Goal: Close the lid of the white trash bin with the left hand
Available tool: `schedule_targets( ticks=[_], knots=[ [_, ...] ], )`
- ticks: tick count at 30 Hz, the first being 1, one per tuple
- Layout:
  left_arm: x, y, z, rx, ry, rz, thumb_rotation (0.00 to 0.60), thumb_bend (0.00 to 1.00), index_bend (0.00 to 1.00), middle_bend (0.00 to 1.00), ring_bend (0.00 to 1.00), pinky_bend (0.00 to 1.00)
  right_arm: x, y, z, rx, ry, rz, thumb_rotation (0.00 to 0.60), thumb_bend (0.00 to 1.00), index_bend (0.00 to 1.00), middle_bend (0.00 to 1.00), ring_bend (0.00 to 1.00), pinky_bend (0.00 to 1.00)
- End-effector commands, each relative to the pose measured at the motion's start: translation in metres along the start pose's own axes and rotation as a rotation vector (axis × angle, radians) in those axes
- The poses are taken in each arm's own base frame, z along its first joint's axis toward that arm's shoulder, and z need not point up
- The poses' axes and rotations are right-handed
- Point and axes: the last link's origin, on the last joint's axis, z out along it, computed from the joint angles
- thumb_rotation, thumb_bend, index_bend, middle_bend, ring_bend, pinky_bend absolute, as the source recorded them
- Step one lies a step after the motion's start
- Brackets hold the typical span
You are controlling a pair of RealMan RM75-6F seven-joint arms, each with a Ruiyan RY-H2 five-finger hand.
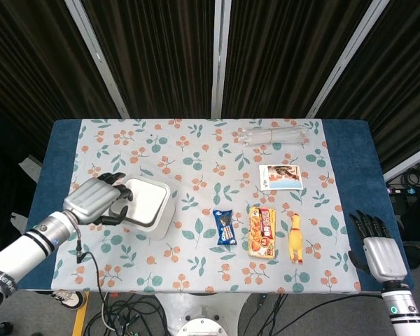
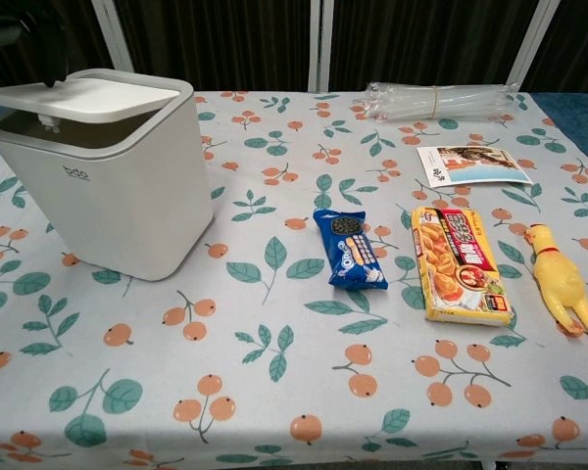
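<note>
The left hand (image 1: 96,199), a silvery metal shell with dark fingers curled over the edge, rests on the smooth, flat lid (image 2: 83,98) of the boxy white bin (image 2: 118,191), which lies nearly level but slightly ajar. The bin stands on the tabletop's (image 1: 196,161) leaf-and-fruit cloth, well left of a glossy blue snack pack (image 2: 350,249). Far right of the bin, the right hand (image 1: 378,250) hangs empty, fingers spread.

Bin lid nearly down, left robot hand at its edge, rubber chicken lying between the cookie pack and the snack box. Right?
Not quite. In the chest view the rubber chicken lies right of the snack box, which is itself between the chicken and the cookie pack. The rest holds: bin lid nearly down, left robot hand at its edge.
</note>
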Motion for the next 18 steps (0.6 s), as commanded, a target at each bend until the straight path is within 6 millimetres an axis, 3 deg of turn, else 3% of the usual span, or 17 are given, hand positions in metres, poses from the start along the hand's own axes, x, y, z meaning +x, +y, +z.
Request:
schedule_targets(
  ticks=[1,14,18],
  knots=[
    [-0.005,-0.002,0.0,0.005,-0.002,-0.009,0.209,0.58,0.32,0.31,0.04,0.15,0.0,0.0,0.0,0.002,0.003,0.003,0.6,0.27,0.0,0.0,0.0,0.0],
    [-0.026,-0.003,0.0,-0.008,0.037,-0.013,0.211,0.58,0.34,0.31,0.04,0.14,-0.002,0.0,0.001,-0.002,-0.005,0.0,0.6,0.27,0.0,0.0,0.0,0.0],
    [-0.03,0.0,0.0,-0.018,0.036,0.005,0.237,0.58,0.35,0.31,0.04,0.14,-0.002,0.001,0.001,-0.005,-0.004,0.001,0.6,0.27,0.0,0.0,0.0,0.0]
  ],
)
